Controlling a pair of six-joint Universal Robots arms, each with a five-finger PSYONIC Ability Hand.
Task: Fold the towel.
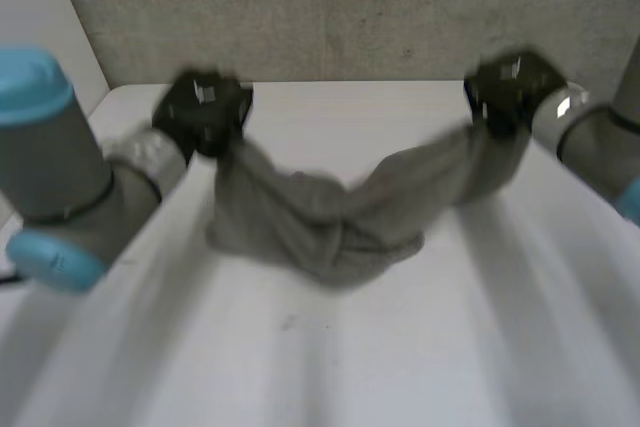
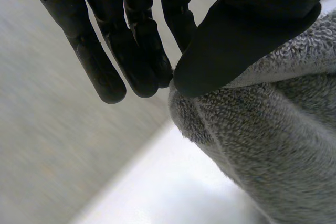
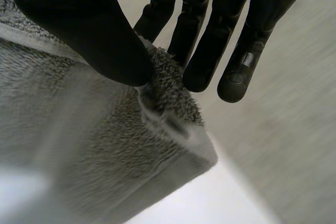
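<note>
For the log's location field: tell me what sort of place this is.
Probably a robot test bench: a white table against a plain grey wall, with the left hand and right hand each pinching a grey towel.

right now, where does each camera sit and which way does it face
Head view: behind, between the arms, looking down at the table; both arms, left hand, right hand.
Left wrist view: on that wrist, along the palm; its fingers pinching the towel.
Right wrist view: likewise; fingers pinching a towel corner.
All three share the towel.
</note>
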